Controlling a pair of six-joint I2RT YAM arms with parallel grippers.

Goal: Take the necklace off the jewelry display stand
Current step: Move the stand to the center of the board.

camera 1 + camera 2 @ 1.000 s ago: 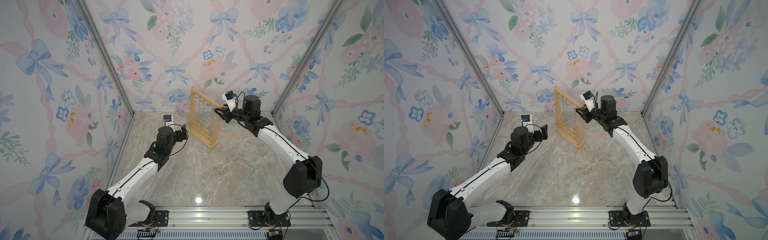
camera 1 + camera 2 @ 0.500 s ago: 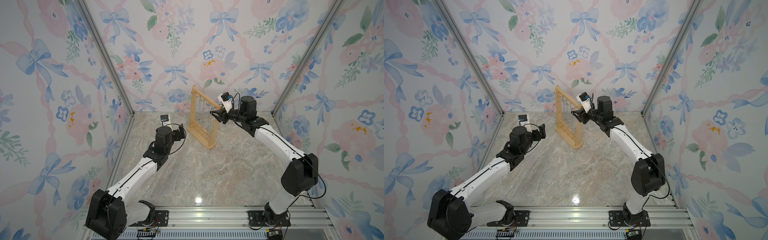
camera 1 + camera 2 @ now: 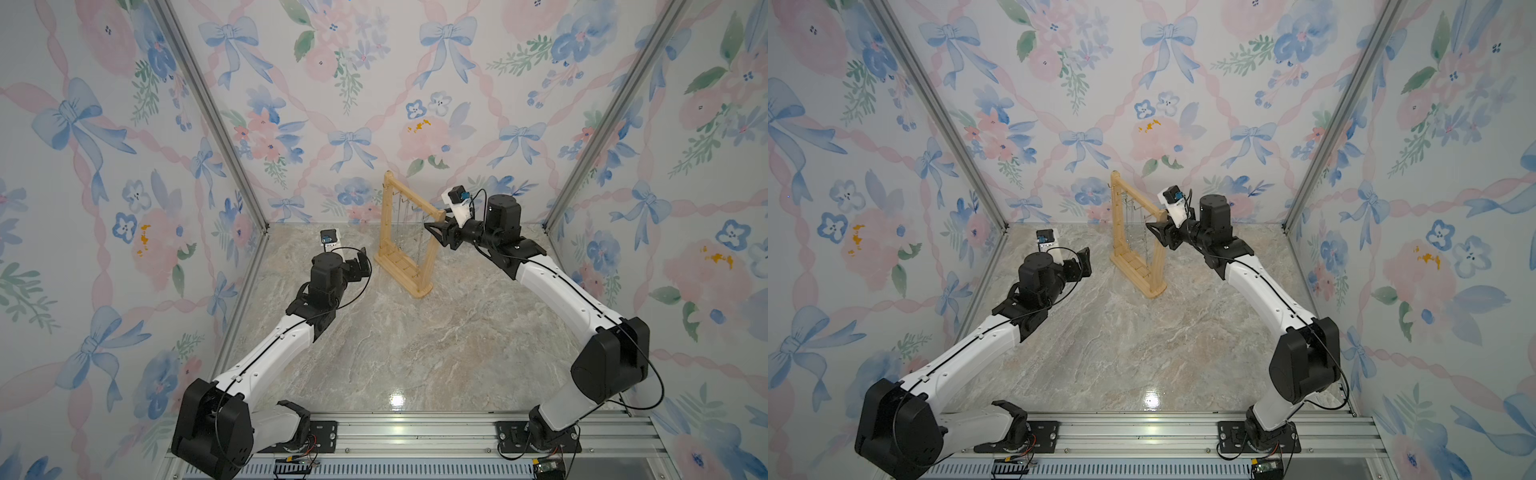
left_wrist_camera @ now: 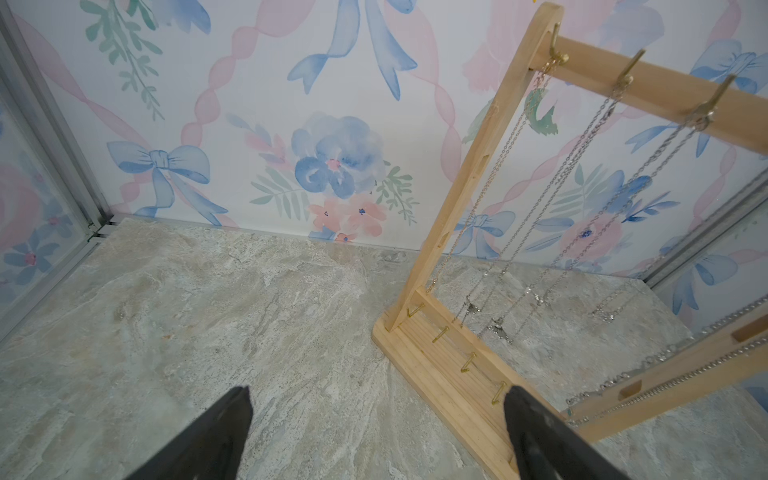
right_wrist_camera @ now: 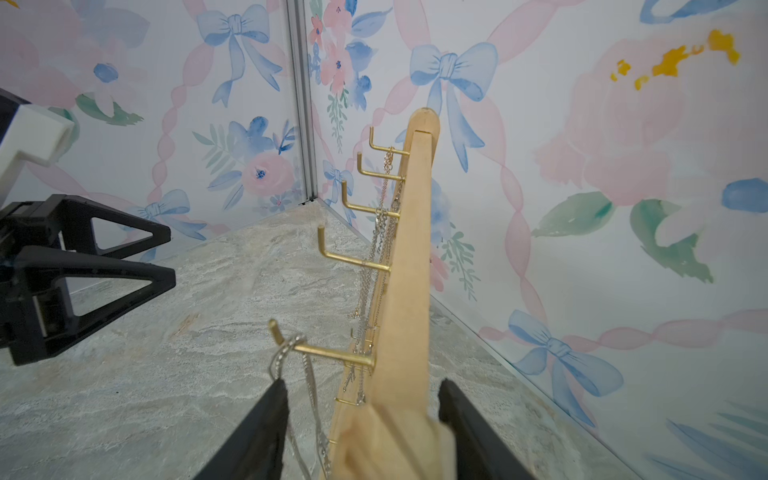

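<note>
The jewelry display stand is a light-wood frame standing near the back wall. Gold hooks stick out of its top bar, and several thin necklaces hang from them. A silver necklace loops over the tip of the hook closest to my right gripper. My right gripper is open and straddles the near end of the top bar. One of its fingers lies against that silver chain. My left gripper is open to the left of the stand, holding nothing.
The stand is on a marbled floor enclosed by floral walls, with the back wall close behind it. My left gripper also shows in the right wrist view, facing the hook side of the bar. Small gold pegs stick up from the base.
My right gripper has stayed at the end of the top bar and its jaws have spread wider. My left arm has barely shifted.
</note>
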